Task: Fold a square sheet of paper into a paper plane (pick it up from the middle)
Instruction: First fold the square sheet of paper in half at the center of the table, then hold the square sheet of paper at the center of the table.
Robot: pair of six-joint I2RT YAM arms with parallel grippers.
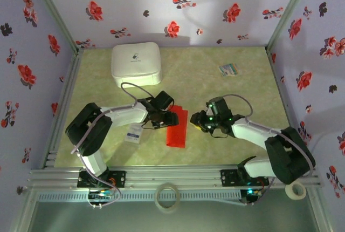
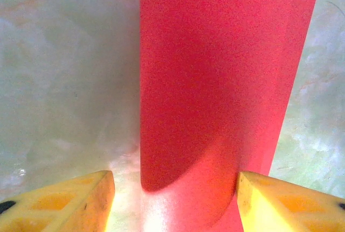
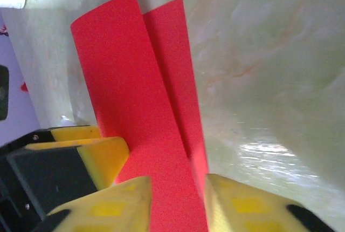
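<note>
The left gripper (image 2: 175, 191) is spread wide, its fingers straddling the folded-over square sheet of paper (image 1: 177, 129) without clamping it. The right gripper (image 3: 178, 186) has only a narrow gap, with red paper beyond its fingers, not between them. The sheet lies mid-table (image 1: 237, 100) between both grippers. A small white packet (image 1: 133, 134) sits near its left, with the white box (image 1: 136, 63) and a multicoloured card (image 1: 228, 69) well behind.

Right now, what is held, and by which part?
Nothing is held. The half-folded square sheet of paper is not between the jaws of the right gripper; the left gripper stands open astride it.
</note>
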